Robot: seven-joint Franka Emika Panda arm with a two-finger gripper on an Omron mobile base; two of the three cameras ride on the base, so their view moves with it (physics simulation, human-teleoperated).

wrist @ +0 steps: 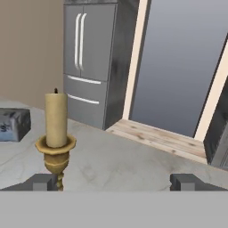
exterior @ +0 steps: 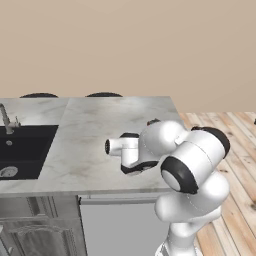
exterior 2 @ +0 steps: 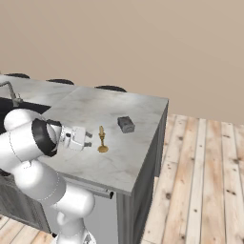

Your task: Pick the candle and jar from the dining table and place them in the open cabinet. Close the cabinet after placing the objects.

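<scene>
The dining table (exterior 2: pixel 119 157) takes up the middle of both base views, its pale veined marble top running off to the left, where the black sink (exterior: pixel 22 150) is sunk into it and the metal faucet (exterior: pixel 6 119) stands at the far left edge. Plank flooring (exterior 2: pixel 200 181) fills the lower right of the right base view.

In the hand view a steel fridge (wrist: pixel 91 62) stands tall in the upper left, well beyond the table's far edge.

The jar (exterior 2: pixel 126 124), a squat grey block of a thing, sits near the centre of the right base view, toward the table's right-hand end; in the hand view it peeks in at the left edge.

The candle (exterior 2: pixel 102 139) stands upright on the marble just left and below the jar in the right base view, apart from it. In the hand view it rises in the lower left, cream wax in a golden holder.

The gripper (exterior 2: pixel 87 140) hangs low over the table just left of the candle, fingers spread wide and holding nothing; the candle stands close by the left fingertip (wrist: pixel 42 181), with contact impossible to judge.
</scene>
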